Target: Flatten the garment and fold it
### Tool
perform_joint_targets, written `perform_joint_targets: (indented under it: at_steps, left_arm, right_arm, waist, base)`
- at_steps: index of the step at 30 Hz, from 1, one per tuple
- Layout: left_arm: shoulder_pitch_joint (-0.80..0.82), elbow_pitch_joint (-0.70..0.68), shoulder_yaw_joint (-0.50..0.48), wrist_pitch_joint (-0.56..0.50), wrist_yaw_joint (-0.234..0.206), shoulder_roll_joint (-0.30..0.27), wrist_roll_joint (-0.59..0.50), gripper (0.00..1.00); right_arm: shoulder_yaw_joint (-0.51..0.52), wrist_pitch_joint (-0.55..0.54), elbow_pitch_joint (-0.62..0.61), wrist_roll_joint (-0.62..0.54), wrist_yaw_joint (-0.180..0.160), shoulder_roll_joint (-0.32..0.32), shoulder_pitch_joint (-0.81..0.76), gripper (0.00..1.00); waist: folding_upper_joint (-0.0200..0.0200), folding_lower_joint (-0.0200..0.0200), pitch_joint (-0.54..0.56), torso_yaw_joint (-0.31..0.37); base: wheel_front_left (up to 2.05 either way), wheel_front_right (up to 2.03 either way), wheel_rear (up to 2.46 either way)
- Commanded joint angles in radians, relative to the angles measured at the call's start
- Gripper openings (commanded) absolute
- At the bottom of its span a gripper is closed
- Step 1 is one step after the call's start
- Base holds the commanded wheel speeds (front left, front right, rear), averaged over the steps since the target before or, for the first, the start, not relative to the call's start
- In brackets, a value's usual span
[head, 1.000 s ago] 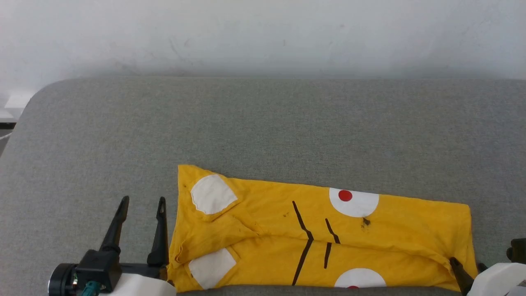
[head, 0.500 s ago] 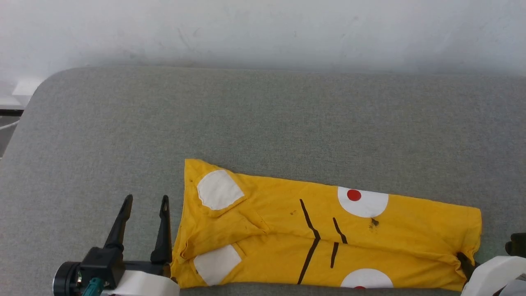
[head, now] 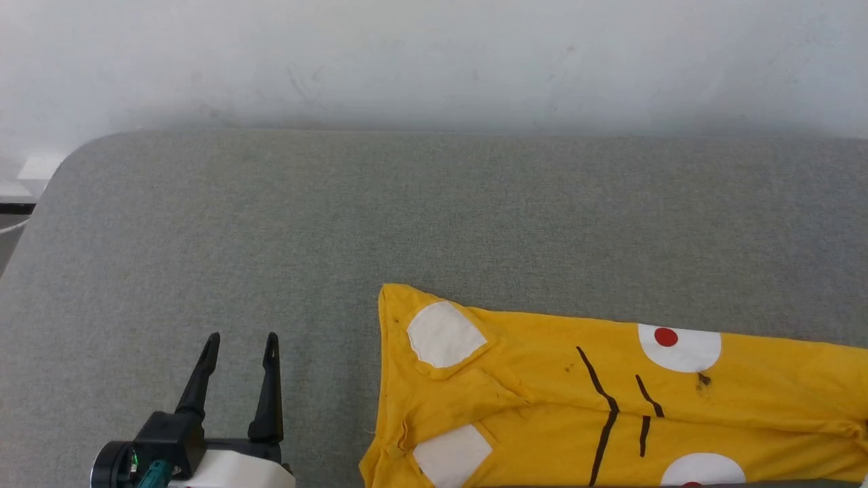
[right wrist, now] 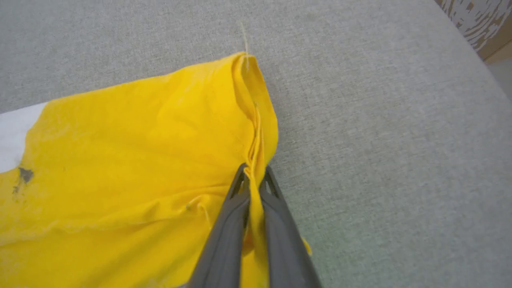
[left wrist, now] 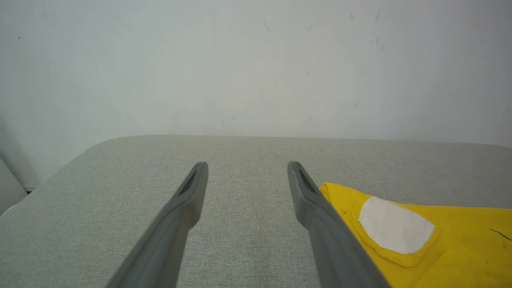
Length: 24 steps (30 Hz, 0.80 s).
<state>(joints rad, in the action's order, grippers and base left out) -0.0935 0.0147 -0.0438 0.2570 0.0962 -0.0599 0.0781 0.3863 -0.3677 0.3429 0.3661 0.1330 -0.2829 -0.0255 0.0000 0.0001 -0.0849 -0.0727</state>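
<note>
Two right fingers [right wrist: 234,224] are pinched together on the middle of the shirt's right end edge. The yellow hem is squeezed between their tips, and a loose thread pokes from the corner beyond. The left fingers [head: 268,396] stand fairly wide and empty, raised over the grey table [head: 339,224], with bare table between them and the shirt's left edge. The shirt lies along the table's near side toward the right, a long band doubled over itself and creased through the middle, showing white patches, black stripes and a red dot. The step in hand looks like flattening. To do it well, the left fingers would best take the near left corner low and firmly. Then both should pull apart evenly so the creases run out, without lifting high or letting the pinched hem slip.
</note>
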Motion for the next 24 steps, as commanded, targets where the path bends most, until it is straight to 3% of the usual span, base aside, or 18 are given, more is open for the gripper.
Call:
perform_joint_targets:
  at_steps: [1, 8, 17, 24]
  left_arm:
    - [-0.002, 0.004, -0.006, 0.005, 0.005, 0.004, 0.006, 1.0]
    - [-0.019, 0.022, -0.013, 0.005, 0.01, 0.007, 0.008, 1.0]
    - [-0.035, 0.036, -0.015, 0.005, 0.017, 0.008, 0.014, 1.0]
    - [-0.043, 0.035, -0.004, 0.005, 0.021, 0.009, 0.015, 1.0]
  right_arm:
    - [0.005, 0.004, -0.001, -0.003, -0.002, -0.009, 0.001, 0.0]
    - [-0.055, -0.027, -0.102, 0.02, -0.002, -0.031, -0.043, 0.0]
    - [-0.188, -0.155, -0.359, 0.083, -0.002, 0.015, -0.136, 0.0]
    - [-0.348, -0.225, -0.503, 0.111, -0.002, 0.055, -0.158, 0.0]
  waist:
    - [0.0, -0.0001, 0.005, 0.004]
    - [0.0, -0.0001, 0.034, 0.014]
    - [0.0, -0.0001, 0.074, -0.006]
    - [0.0, -0.0001, 0.089, -0.056]
  base:
    - [0.0, 0.0, 0.0]
    - [0.0, 0.0, 0.0]
    - [0.0, 0.0, 0.0]
    - [0.0, 0.0, 0.0]
